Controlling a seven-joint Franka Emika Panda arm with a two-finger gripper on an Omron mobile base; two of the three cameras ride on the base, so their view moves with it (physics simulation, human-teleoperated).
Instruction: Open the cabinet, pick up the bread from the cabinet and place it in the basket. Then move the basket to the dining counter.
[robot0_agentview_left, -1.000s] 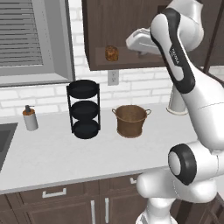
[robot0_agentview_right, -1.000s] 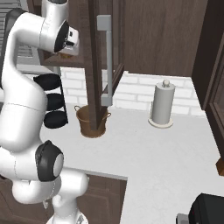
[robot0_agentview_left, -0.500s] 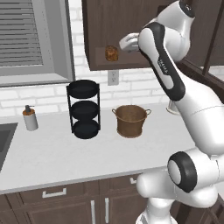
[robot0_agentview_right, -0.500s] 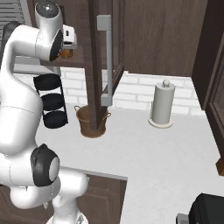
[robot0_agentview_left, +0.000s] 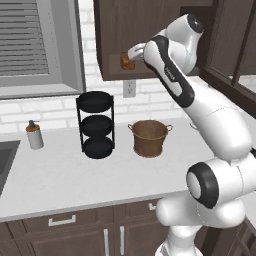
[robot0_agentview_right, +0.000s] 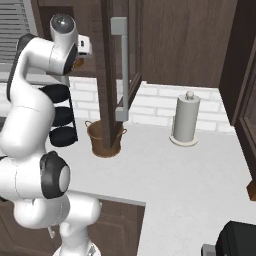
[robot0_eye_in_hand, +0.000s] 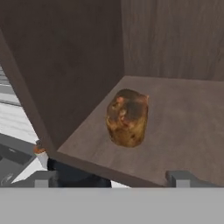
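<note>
Left base view: I'm holding the gripper beside the bread inside the cabinet; the basket is sitting on the counter.

Hand view: fingers are standing wide apart, bread lying between them, untouched.

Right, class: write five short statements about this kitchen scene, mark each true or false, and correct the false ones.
1. The bread lies on the floor of the open cabinet. True.
2. The gripper is clamped on the bread. False: its fingertips stand wide apart, short of the loaf.
3. The basket sits on the counter beside the black three-tier rack. True.
4. The bread is already in the basket. False: it is in the cabinet.
5. A paper towel roll stands upright. True.
</note>
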